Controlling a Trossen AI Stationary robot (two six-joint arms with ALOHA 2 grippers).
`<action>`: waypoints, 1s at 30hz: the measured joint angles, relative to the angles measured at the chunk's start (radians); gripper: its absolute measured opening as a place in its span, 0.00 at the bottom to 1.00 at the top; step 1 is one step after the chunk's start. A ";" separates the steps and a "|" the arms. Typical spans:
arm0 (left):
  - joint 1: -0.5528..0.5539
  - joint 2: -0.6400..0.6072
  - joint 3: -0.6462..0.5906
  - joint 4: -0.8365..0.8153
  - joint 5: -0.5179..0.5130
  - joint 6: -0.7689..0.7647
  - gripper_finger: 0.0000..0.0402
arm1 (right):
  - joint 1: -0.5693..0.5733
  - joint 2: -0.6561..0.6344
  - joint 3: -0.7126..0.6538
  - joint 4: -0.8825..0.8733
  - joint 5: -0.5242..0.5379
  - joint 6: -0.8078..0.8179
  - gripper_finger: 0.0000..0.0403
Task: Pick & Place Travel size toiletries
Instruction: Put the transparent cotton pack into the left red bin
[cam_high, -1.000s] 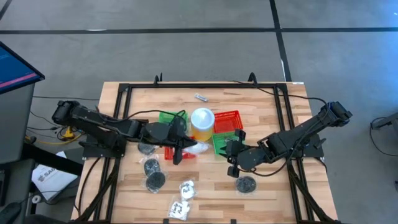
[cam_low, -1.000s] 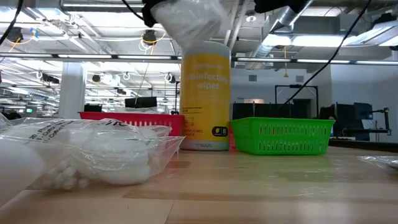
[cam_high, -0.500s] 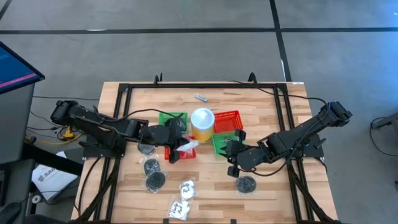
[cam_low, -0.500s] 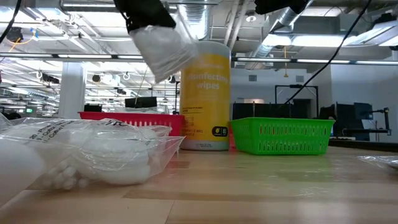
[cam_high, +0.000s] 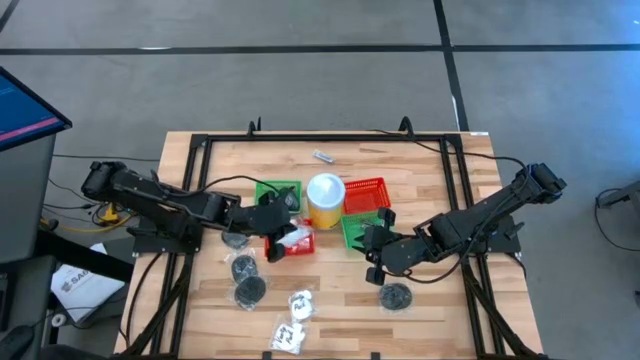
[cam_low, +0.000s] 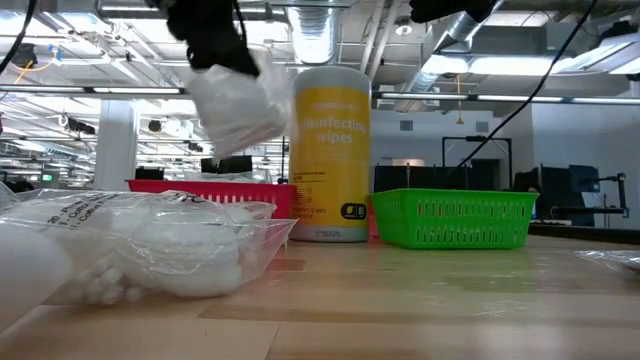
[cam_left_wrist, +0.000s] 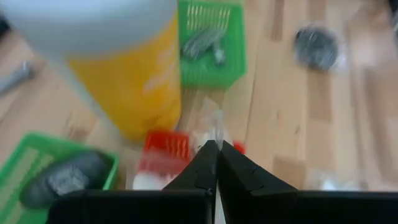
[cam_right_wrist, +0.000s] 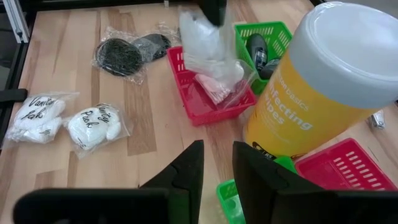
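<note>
The left claw (cam_high: 277, 238), left of centre in the high view, is clamped shut on the top edge of a clear bag of white pieces (cam_low: 235, 105), which hangs below it over the near red basket (cam_right_wrist: 205, 99); in the low view the bag dangles at the upper left, just beside the yellow wipes tub (cam_low: 330, 150), and in the right wrist view it hangs above that basket, where another white packet (cam_right_wrist: 214, 90) already lies. The step in hand looks like setting this bag into the red basket, and doing it well probably means lowering until the bag's bottom rests inside the walls before letting go, since a soft bag released high may flop over the rim or catch on the tub. On the counter (cam_high: 440, 170) toward the lower left of the high view lie bags of dark round pieces (cam_high: 243, 268) and, lower still, two printed packets of white pieces (cam_high: 291, 322), well apart from either claw. A green basket (cam_high: 272, 190) sits just above the left claw, holding a dark item. To the right of centre, the right claw (cam_high: 372, 262) waits just below another green basket (cam_high: 355, 228), its fingers a little apart and empty in its wrist view, with a further dark bagged piece (cam_high: 396, 296) near it, lower right.
</note>
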 joint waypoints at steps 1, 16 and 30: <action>0.003 0.000 -0.019 0.000 0.000 -0.005 0.00 | 0.000 0.000 0.000 0.000 0.000 0.000 0.19; 0.057 0.001 -0.231 0.123 0.022 -0.049 0.00 | -0.002 0.000 0.000 0.000 -0.002 0.000 0.19; 0.107 0.001 -0.334 0.257 0.056 -0.044 0.01 | -0.002 0.000 0.000 0.000 -0.002 0.000 0.19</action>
